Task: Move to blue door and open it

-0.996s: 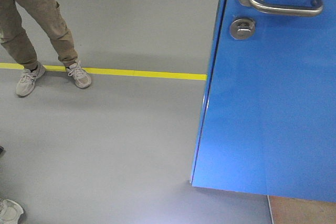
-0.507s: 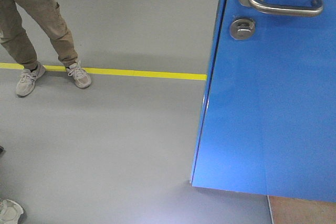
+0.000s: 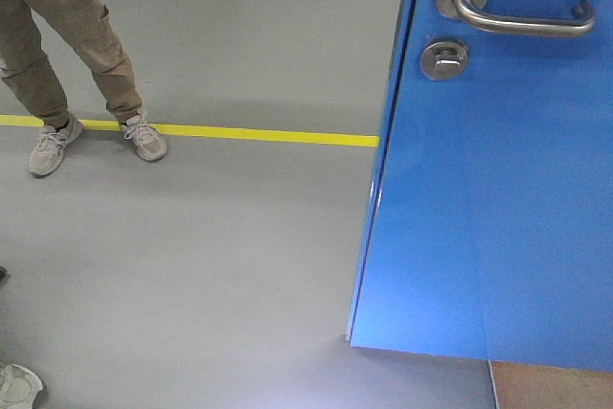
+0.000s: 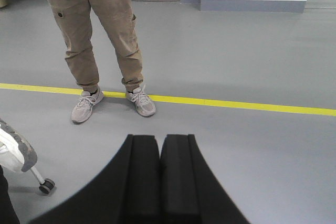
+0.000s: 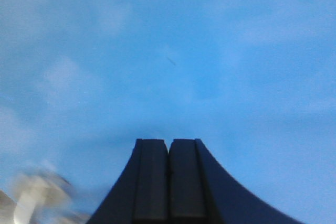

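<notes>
**Operator:** Front-facing view puts the blue door (image 3: 488,189) across my right side, its free edge running down from the top toward the grey floor (image 3: 220,256). I can see the silver lever handle (image 3: 522,14) high on the panel, lying roughly level, and the round lock (image 3: 443,58) just below the handle's rose.

**Colleague:** What is to the left of the door?

**Operator:** A yellow line (image 3: 259,134) crosses the floor and ends at the door's edge. A person in tan trousers (image 3: 57,45) stands well left of the door, pale sneakers at that line. At the door's bottom corner I see a strip of orange-brown flooring (image 3: 551,385).

**Colleague:** And your grippers?

**Operator:** From the left wrist, my left gripper (image 4: 159,153) has its black pads pressed together with nothing between them. It faces away from the door, toward the same person (image 4: 100,30) and the yellow line (image 4: 236,103); a small caster wheel (image 4: 46,185) sits low on the left. From the right wrist, my right gripper (image 5: 168,166) is also closed tight and empty, pointed straight at the door's blue surface (image 5: 173,51), which fills the frame. I can't tell whether the tips touch it. A blurred pale shape (image 5: 37,195) sits low on the left; I can't identify it.
</notes>
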